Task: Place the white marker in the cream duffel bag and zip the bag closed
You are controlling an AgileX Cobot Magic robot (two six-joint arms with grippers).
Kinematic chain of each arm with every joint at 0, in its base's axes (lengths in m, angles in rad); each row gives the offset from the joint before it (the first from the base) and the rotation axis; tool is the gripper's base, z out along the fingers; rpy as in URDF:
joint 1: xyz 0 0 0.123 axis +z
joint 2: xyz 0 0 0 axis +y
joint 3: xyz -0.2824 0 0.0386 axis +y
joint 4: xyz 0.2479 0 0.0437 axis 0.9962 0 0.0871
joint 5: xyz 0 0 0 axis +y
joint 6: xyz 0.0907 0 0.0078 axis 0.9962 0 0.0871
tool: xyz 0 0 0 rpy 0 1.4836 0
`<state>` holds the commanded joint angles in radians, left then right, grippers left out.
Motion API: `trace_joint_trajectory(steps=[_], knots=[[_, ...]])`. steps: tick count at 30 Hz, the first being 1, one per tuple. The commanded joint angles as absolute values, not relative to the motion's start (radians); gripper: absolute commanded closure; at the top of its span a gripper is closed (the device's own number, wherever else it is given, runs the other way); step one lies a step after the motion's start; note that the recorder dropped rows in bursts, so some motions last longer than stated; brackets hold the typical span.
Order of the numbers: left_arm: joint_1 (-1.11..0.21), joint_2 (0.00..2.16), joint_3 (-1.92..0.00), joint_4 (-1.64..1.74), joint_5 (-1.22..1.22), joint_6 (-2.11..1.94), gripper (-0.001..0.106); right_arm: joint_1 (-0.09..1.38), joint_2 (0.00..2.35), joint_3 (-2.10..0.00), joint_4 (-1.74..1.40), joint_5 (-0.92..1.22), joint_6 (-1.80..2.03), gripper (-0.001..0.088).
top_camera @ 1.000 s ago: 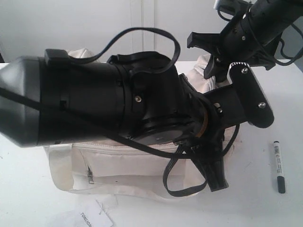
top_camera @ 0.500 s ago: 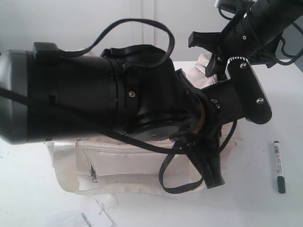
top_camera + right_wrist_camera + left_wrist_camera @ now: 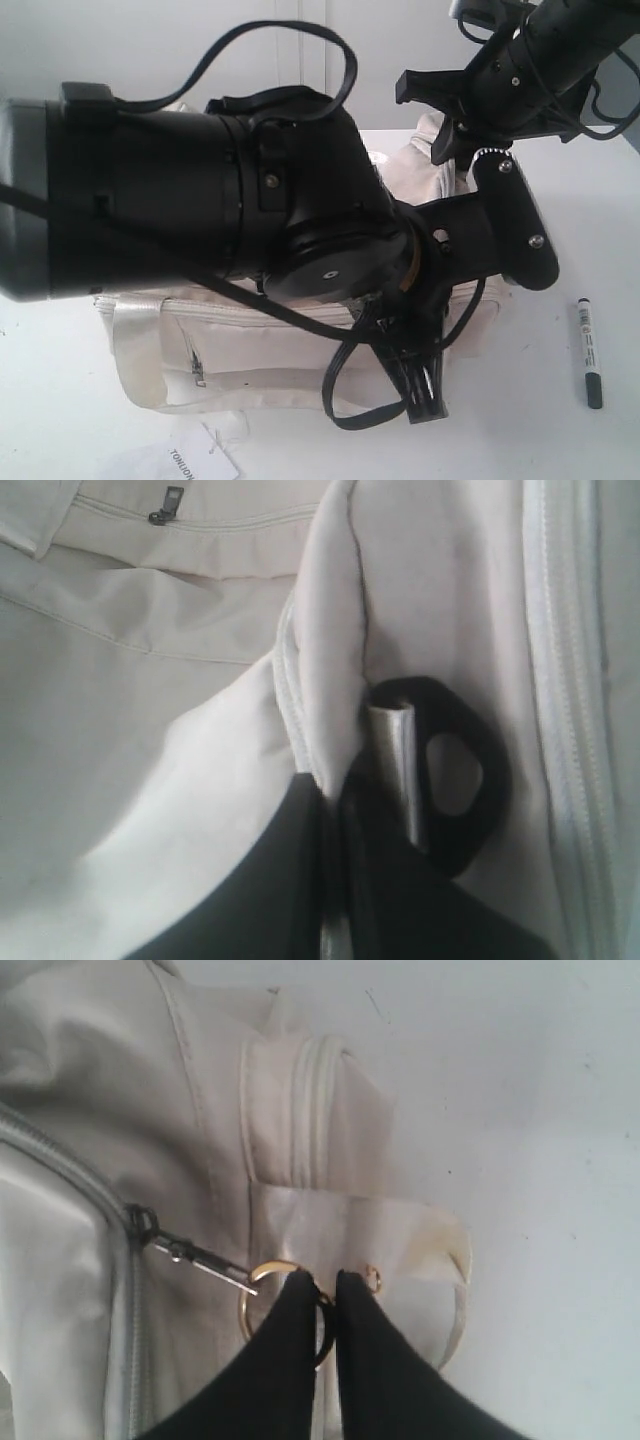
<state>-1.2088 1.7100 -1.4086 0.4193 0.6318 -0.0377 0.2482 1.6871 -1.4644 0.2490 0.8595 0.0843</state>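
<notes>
1 white marker [image 3: 590,352] lies near duffel bag [image 3: 260,340].

Obstructions noted at the cream duffel bag [image 3: 250,345].
My left arm [image 3: 170,200] blocks most of its top in the exterior view; the paper tag [image 3: 200,465] is cut by the lower edge; print on the white marker [image 3: 590,350] is unreadable; my left fingers [image 3: 290,1340] cover part of the gold ring [image 3: 262,1272].

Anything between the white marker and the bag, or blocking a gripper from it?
Nothing visible: bare table separates the white marker from the cream duffel bag. Both grippers are busy: the left gripper pinches the gold ring, the right gripper pinches bag fabric. The left arm hides the bag's top.
</notes>
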Motion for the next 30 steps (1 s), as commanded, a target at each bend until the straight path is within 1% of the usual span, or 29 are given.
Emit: trace_joint_trajectory(steps=[13, 20, 30], knots=[[-1.209, 1.710, -1.409, 0.421, 0.811, 0.008, 0.105, 0.248, 1.687, -1.464, 0.220, 0.859, 0.082, 0.0868], [-1.209, 1.710, -1.409, 0.456, 0.954, 0.008, 0.105, 0.248, 1.687, -1.464, 0.202, 0.837, 0.082, 0.0868], [-1.209, 1.710, -1.409, 0.503, 1.070, 0.010, 0.105, 0.248, 1.687, -1.464, 0.202, 0.834, 0.082, 0.0868]])
